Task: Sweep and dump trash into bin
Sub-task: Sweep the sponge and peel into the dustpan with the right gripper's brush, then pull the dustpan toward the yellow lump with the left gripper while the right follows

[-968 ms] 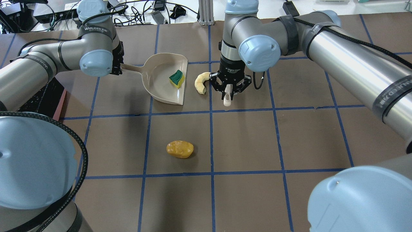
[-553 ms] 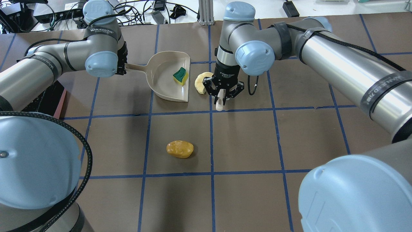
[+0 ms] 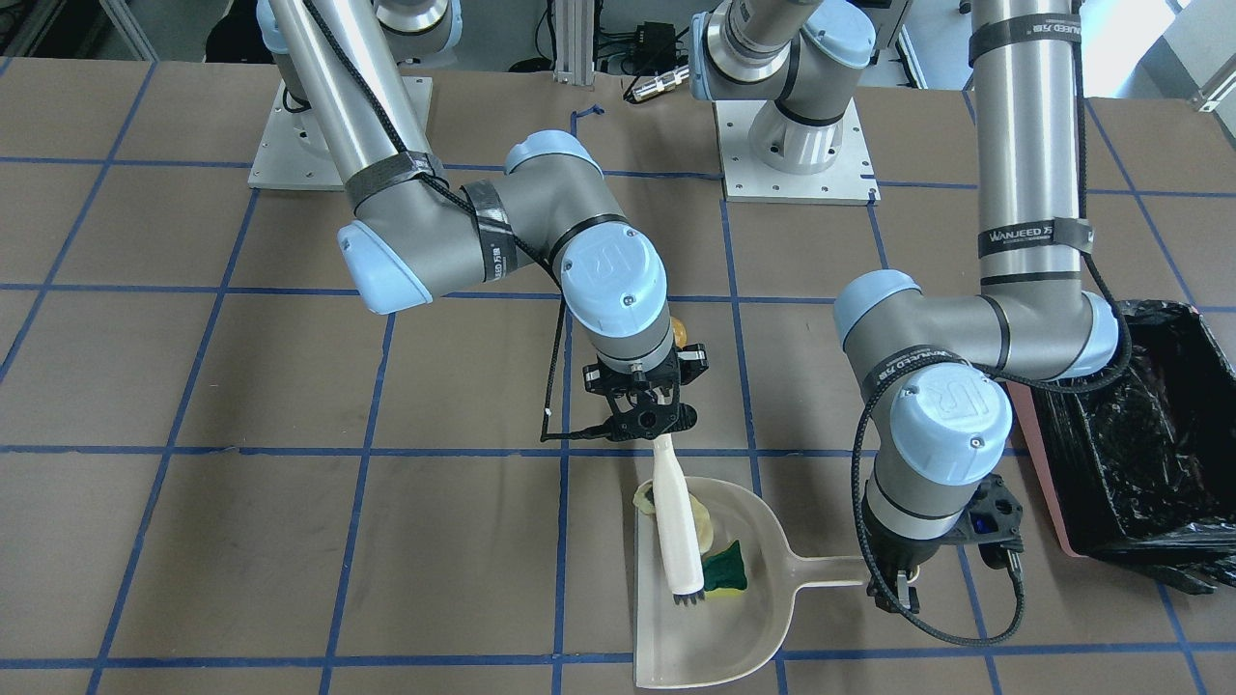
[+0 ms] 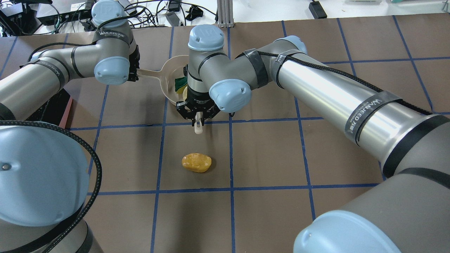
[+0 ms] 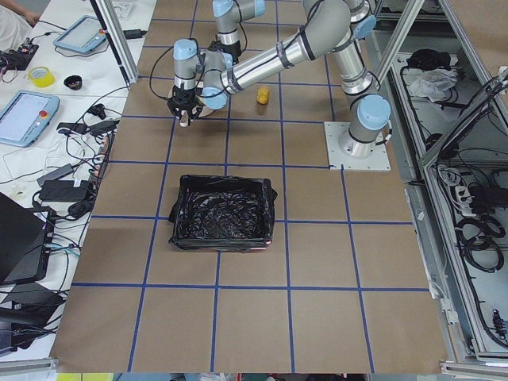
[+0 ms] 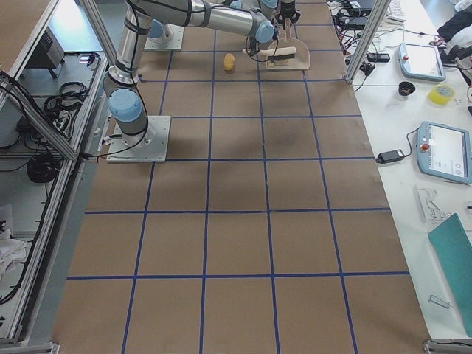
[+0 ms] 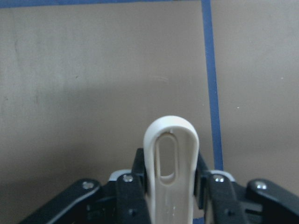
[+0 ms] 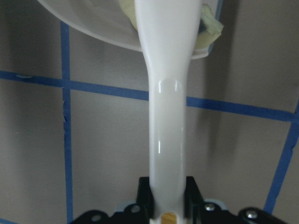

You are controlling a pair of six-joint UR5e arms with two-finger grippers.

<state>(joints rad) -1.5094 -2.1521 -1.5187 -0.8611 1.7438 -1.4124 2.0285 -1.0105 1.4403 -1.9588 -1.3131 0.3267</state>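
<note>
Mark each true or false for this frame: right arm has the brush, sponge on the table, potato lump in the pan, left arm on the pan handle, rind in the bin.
1. The right gripper has its jaws shut on the brush. True.
2. The sponge piece lies on the bare table. False: it sits inside the dustpan.
3. The potato-like lump is in the dustpan. False: it lies on the table, apart from the pan.
4. The left gripper holds the dustpan by its handle. True.
5. The rind is in the bin. False: it is at the dustpan's mouth by the brush. The bin shows only its black liner.
</note>
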